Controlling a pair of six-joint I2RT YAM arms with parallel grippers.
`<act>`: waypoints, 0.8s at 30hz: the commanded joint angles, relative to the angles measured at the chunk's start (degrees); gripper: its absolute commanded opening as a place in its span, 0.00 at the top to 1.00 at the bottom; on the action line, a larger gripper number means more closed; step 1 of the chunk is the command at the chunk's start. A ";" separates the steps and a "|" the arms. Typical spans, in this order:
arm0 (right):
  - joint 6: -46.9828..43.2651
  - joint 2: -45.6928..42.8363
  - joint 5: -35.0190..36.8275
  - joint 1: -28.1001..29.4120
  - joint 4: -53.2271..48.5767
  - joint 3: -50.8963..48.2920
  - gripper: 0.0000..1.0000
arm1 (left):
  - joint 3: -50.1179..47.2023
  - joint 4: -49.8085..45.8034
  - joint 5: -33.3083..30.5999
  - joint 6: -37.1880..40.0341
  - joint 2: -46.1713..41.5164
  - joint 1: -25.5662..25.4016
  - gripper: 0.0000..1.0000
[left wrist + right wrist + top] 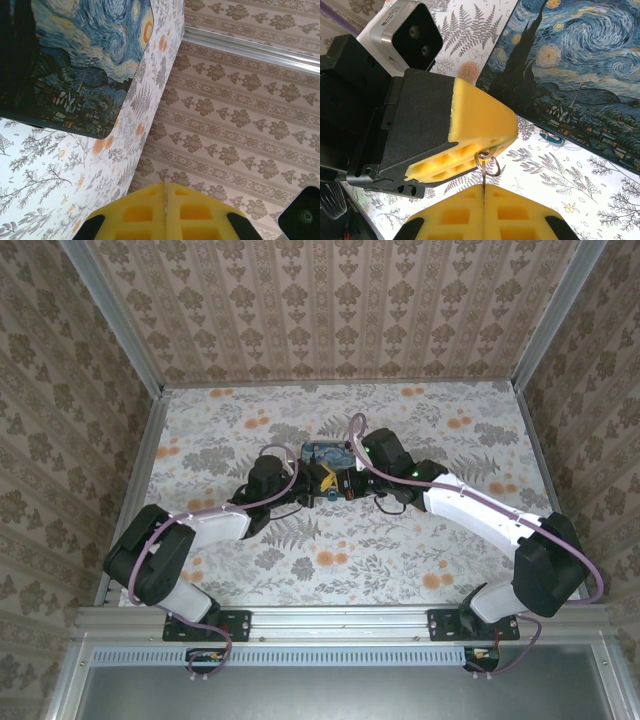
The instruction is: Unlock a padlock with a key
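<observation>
**Key (483,181) pinched as two arms meet over painted-print box (580,65)**

Right end effector (484,194), at the bottom centre of its own wrist view, presses its yellow fingers together on the key's thin blade. The blade stands upright out of the seam, with a small metal ring (481,161) threaded through its top. Left end effector (495,142) reaches in from the left of that frame, its yellow fingers closed flat against each other, and its tip touches the ring from above. The small blue padlock is at the front edge of the box, not inside that closed tip.

Seen from overhead, both arms bend inward from the bottom corners of the frame. Their tips come together at mid-frame over the front part of the box. The box lies flat on the counter with its swirling blue-and-yellow night-sky print facing up. In the right wrist view it takes the upper right of the frame, and a grey-and-black camera housing (405,30) on the left arm sits at upper left. In the left wrist view the closed yellow fingers show at bottom centre, with the box at upper left and patterned wallpaper (240,115) at right.
</observation>
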 commanded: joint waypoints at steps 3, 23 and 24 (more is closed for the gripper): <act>1.52 -2.53 -1.13 -0.61 2.00 -1.86 0.91 | 0.19 -1.49 -0.89 4.65 0.05 0.05 1.00; 36.24 -5.89 -13.19 -10.04 57.30 -23.96 0.46 | 12.45 -13.42 4.56 45.44 -5.96 2.39 1.00; 37.31 -5.39 -13.03 -10.04 59.83 -24.33 0.46 | 12.28 -12.05 4.53 44.90 -6.01 2.38 1.00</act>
